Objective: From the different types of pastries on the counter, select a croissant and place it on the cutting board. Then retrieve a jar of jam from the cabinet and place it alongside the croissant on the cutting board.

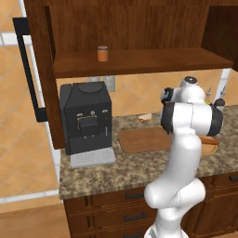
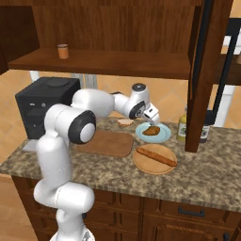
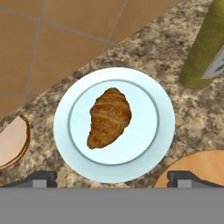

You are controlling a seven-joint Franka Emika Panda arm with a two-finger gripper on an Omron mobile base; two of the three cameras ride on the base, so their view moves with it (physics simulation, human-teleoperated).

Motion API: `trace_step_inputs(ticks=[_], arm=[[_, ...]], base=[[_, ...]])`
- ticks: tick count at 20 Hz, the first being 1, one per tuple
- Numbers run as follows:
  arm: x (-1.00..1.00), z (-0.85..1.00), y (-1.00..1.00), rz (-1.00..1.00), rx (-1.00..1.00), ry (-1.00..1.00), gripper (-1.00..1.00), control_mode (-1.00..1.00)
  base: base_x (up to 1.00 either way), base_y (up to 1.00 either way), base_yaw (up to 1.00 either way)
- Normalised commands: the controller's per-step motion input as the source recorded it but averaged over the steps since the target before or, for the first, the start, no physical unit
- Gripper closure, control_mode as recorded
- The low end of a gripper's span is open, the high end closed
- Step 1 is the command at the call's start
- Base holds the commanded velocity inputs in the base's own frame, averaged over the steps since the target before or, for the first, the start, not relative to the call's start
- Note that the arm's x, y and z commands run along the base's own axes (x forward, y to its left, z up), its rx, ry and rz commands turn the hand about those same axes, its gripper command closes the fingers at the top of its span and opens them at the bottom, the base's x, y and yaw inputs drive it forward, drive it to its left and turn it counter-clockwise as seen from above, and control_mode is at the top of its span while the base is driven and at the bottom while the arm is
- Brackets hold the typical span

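The golden-brown croissant point(image 3: 109, 117) lies on a pale blue plate point(image 3: 148, 87) on the granite counter point(image 2: 202, 174). My gripper point(image 3: 116, 178) hovers just above it, open, a dark fingertip point(image 3: 43, 177) showing near each bottom corner, nothing between them. From the right base view the gripper point(image 2: 154, 120) hangs over the croissant point(image 2: 151, 130). The reddish-brown cutting board point(image 2: 106, 142) point(image 1: 144, 139) lies bare, left of the plate. The orange-brown jar of jam point(image 1: 102, 53) point(image 2: 62, 51) stands on the cabinet shelf point(image 1: 153, 62).
A long orange pastry point(image 2: 156, 156) rests on a round wooden plate point(image 2: 143, 165) in front of the blue plate. A pale flat piece point(image 2: 124, 122) lies behind the board. Two bottles point(image 2: 181, 128) stand to the right. A black coffee machine point(image 1: 86, 121) sits left of the board.
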Motion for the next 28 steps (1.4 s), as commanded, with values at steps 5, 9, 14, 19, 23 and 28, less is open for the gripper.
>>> trace_step_inputs(ticks=[5,9,14,19,23,28], arm=[[0.37,-0.22,-0.30,0.00,0.00,0.01,-1.00,-1.00],[0.36,-0.41,-0.16,0.00,0.00,0.06,-1.00,-1.00],[0.31,-0.33,-0.01,-0.01,0.00,0.07,-1.00,-1.00],[0.24,-0.36,0.00,-0.01,0.00,0.05,-1.00,-1.00],[0.24,-0.38,-0.05,0.00,0.00,0.02,-1.00,-1.00],[0.30,-0.32,-0.10,0.00,0.00,0.00,-1.00,-1.00]], base=[[0.00,0.00,0.00],[0.00,0.00,0.00],[0.00,0.00,0.00],[0.00,0.00,0.00],[0.00,0.00,0.00],[0.00,0.00,0.00]])
